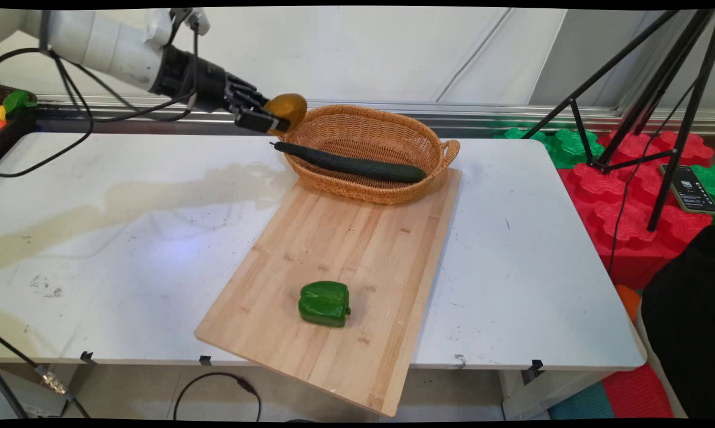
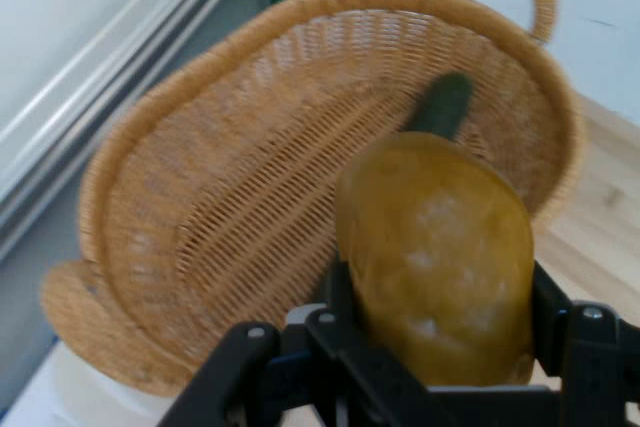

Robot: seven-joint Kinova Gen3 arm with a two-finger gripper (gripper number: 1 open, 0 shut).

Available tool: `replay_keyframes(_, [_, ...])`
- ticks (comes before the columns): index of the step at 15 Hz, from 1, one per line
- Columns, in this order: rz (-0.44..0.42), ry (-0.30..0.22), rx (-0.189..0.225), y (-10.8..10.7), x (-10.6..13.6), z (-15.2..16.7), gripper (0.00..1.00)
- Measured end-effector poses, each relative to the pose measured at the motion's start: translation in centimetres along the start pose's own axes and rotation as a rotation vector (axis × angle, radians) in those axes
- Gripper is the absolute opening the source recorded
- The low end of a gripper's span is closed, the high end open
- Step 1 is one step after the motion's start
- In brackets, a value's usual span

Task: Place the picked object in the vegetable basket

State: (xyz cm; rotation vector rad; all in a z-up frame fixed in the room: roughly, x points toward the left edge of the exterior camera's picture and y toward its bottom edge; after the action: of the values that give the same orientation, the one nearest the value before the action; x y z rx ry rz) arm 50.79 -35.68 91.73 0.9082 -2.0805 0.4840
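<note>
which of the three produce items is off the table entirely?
The yellow-brown fruit, shut in the gripper above the basket rim. The cucumber lies across the basket; the green pepper sits on the cutting board.

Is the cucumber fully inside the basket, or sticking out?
Sticking out. The cucumber lies across the basket, resting on the near rim, with its stem end poking past the rim below the claw.

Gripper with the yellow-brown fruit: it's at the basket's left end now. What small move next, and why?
Probably ease the gripper a little further right over the basket before lowering. It is shut on the yellow-brown fruit, held above the left rim rather than the hollow, and the cucumber lies along the near side, so the open floor is toward the back.
</note>
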Motion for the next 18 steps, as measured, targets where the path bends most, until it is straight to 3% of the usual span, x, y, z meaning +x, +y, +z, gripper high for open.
replay_keyframes(7, [0.01, -0.029, 0.055, -2.8, 1.3, 6.1, 0.0])
replay_keyframes(17, [0.027, -0.113, 0.082, -4.3, 1.8, 13.5, 0.0])
replay_keyframes(18, [0.031, -0.116, 0.083, -4.3, 1.8, 13.9, 1.0])
